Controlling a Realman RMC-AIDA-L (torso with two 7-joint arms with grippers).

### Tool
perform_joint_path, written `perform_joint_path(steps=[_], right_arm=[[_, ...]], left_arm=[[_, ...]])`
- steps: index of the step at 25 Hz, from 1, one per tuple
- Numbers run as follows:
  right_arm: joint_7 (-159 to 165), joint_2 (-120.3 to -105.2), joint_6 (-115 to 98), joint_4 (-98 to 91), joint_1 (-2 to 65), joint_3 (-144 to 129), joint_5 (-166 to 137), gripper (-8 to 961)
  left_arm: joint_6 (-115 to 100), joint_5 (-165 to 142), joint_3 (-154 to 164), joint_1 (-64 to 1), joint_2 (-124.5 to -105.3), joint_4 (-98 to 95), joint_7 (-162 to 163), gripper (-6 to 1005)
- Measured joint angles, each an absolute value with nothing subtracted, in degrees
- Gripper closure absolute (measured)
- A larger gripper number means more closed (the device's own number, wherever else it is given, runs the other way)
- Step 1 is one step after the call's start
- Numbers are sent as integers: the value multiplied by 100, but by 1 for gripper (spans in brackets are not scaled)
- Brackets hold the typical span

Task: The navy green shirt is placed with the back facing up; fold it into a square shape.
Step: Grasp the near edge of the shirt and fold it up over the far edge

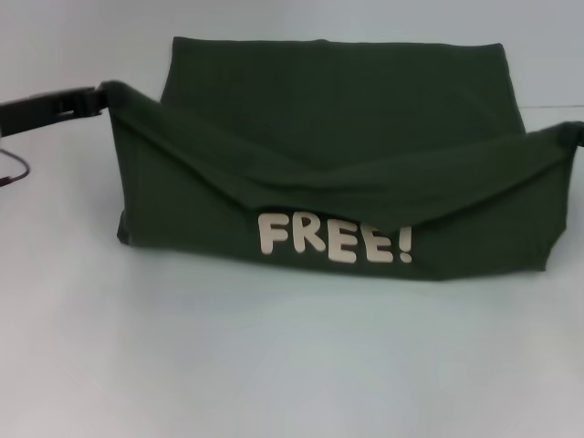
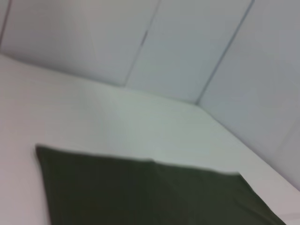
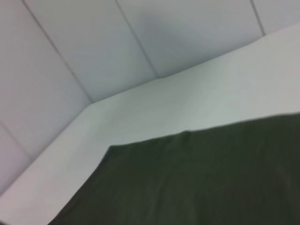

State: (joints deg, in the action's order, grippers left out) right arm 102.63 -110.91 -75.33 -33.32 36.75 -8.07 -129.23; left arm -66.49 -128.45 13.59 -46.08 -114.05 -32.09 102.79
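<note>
One navy green shirt (image 1: 338, 137) lies on the white worktop (image 1: 274, 356), its near edge lifted and sagging in the middle, with the cream letters "FREE!" (image 1: 335, 239) showing below. Two grippers hold its corners: the left gripper (image 1: 100, 99) has its fingers clamped on the left corner; the right gripper (image 1: 575, 132) is at the right corner, and whether its fingers are together I cannot tell.
</note>
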Motion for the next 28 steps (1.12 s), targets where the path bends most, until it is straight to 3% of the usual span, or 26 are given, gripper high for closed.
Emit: perform_joint_path(steps=[19,25,28], right_arm=[[7931,-11537,-4142,-1909,4318,-1485,-10977,838],[7427,-11723,-3701,-1779,4412,-1485,-10739,831],[7431,-11731,-3633,-1750,4409,-1486,-10721,827]], left_arm=[[-4244,-10273,1340,-4923,-12047,-1698,6517,972],[-4165,-10248,1356,-4921,-12114,-1644,6443,946],[-4134,-10267,1360,-4922,-12135,-1652,6441,920]])
